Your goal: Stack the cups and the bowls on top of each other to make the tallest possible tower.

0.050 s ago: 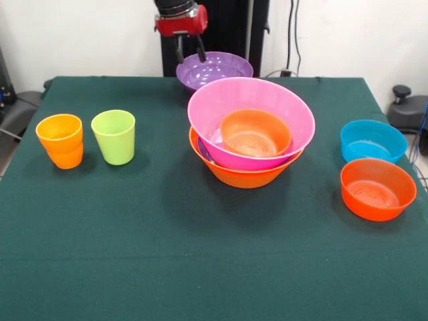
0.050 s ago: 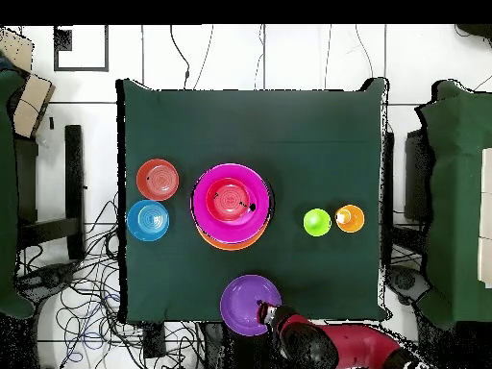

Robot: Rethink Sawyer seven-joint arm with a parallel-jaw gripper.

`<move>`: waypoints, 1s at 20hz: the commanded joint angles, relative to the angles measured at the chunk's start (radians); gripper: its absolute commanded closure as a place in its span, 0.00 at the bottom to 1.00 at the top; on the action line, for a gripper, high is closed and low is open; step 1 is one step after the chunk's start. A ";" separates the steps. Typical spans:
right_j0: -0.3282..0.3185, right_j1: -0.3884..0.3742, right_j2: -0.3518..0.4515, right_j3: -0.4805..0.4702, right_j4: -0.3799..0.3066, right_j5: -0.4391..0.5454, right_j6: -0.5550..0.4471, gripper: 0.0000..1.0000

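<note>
Front view shows the tower at mid-table: a yellow-orange bowl at the base, a sliver of purple just above its rim on one side, the pink bowl sitting in that and tilted a little, and a small red-orange bowl nested inside the pink one. Behind it, at the table's robot-side edge, stands a purple bowl, and the gripper is at its rim – one finger looks to be inside the bowl and one outside, though whether they have closed on the rim I cannot tell from either view. To one side of the tower the blue bowl and a second red-orange bowl sit just beside each other; on the other side the orange cup and green cup stand upright and near one another. These look like light, stiff, glossy plastic pieces – I judge them slippery, so a pinch across the thin rim wall is the natural hold for a bowl, and a light bowl may swing or tip from such an off-centre grip. The cups are narrow enough to be taken across the body. With the pink bowl already askew, anything set on top could slide or rock
</note>
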 commanded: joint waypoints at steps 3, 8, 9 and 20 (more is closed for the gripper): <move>0.022 0.082 0.009 -0.134 -0.084 -0.021 0.003 0.00; -0.001 0.082 0.030 -0.134 -0.087 0.000 -0.005 0.00; -0.003 0.081 0.033 -0.133 -0.087 0.004 -0.006 0.00; -0.078 0.001 0.144 -0.098 0.003 0.129 -0.057 0.00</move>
